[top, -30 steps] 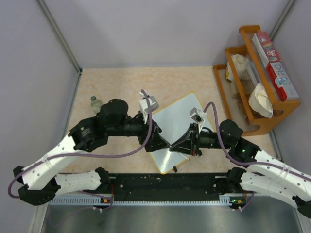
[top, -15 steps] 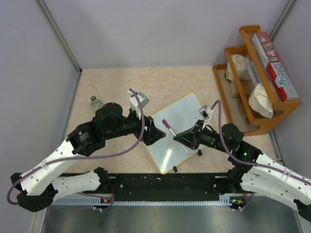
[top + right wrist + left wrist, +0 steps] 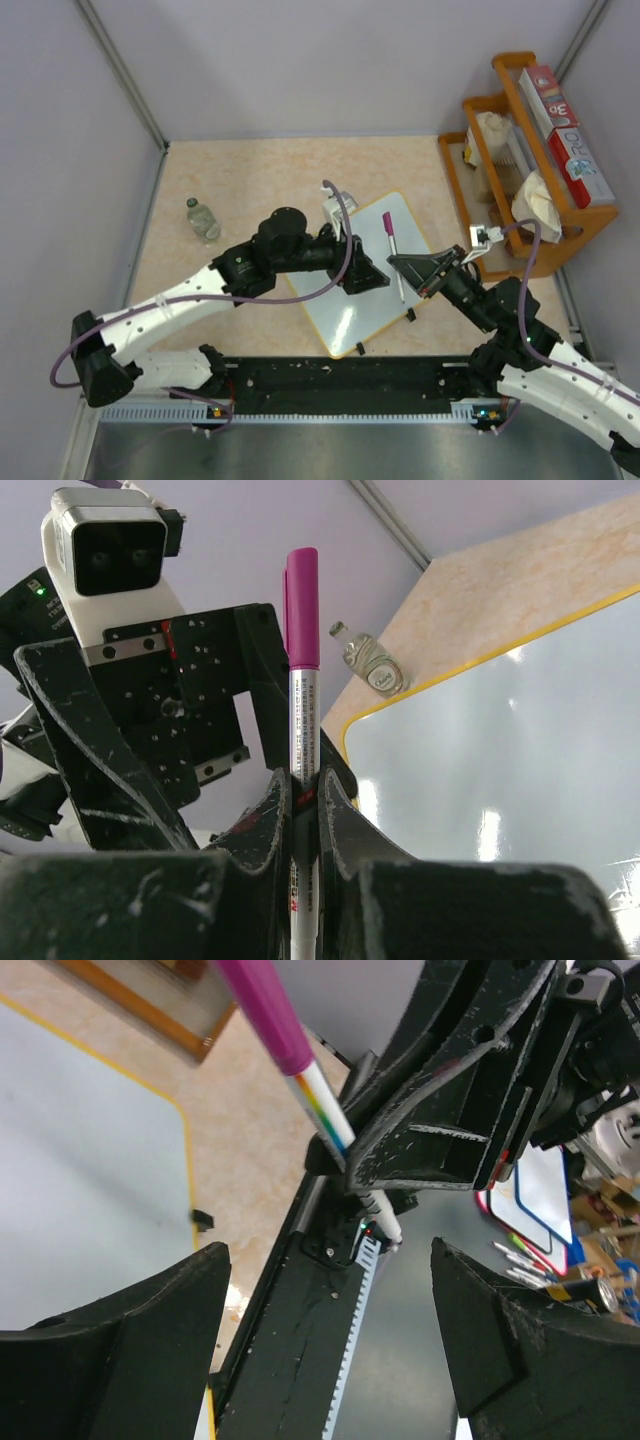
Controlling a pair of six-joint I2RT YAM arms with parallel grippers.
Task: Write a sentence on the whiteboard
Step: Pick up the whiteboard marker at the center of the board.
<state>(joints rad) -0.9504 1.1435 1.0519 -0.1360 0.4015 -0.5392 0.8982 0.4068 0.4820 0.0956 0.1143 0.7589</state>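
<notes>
The right gripper (image 3: 303,792) clamped the pink marker (image 3: 302,670) above the whiteboard (image 3: 520,740); the left gripper (image 3: 378,278) stood open beside it.

The left end effector (image 3: 372,276) and right end effector (image 3: 408,268), gripping a marker (image 3: 389,236), are crowding the whiteboard (image 3: 341,318); a wooden rack (image 3: 546,262) is blocking rightward; the far desk (image 3: 280,170) is offering passage

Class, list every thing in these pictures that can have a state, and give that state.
whiteboard: lying flat, no writing visible.
marker: cap on, clamped roughly level between fingers.
right gripper: shut on the marker.
left gripper: open, holding nothing.
bottle: cap on.
</notes>
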